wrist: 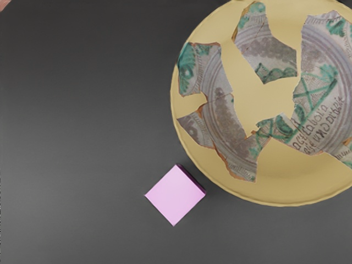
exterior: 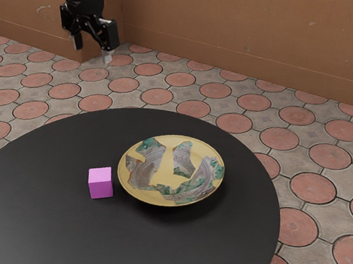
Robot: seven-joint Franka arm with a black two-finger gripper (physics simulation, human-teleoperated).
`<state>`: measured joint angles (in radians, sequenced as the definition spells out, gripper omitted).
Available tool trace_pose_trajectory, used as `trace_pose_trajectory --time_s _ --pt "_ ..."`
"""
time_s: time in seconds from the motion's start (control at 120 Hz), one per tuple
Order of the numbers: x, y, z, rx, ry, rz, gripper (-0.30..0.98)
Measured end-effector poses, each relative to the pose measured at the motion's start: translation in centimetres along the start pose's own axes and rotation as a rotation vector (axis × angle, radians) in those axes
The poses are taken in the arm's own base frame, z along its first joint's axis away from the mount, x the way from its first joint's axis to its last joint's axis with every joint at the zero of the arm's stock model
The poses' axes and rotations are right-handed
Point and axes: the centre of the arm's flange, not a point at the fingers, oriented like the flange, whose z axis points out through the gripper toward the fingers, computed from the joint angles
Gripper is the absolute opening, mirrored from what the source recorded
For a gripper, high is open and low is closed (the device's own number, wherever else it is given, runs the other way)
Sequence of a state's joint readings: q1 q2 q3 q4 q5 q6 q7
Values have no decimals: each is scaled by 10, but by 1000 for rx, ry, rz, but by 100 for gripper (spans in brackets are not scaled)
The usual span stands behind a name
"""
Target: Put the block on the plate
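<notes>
Your claw is wide open, empty. Centre it over the block, square to faces, clear of the plate.

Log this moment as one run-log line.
tool: open, raised | pink cube: on black round table, beside decorated plate | placement: not yet done

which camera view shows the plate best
The exterior view: it takes in the whole plate, rim all round. The wrist view looks down on it and cuts off part of the rim, but shows the writing on it more closely.
</notes>
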<state>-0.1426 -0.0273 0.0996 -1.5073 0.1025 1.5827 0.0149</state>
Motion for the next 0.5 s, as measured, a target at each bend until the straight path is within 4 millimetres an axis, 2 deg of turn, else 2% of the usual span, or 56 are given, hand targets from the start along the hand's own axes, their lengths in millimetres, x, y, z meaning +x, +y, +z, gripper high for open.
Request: trace_pose_trajectory --time_s 0.058,0.108,0.175,0.233,0.367,0.5 --pt "1 0 1 2 14 -4 69" --pt "2 1 10 3 3 -4 69" --pt "1 7 38 3 -44 4 69" --pt "-2 14 72 2 -108 13 69" --pt "-13 28 134 -7 -212 53 69" --pt "-21 38 177 -35 -242 193 69"
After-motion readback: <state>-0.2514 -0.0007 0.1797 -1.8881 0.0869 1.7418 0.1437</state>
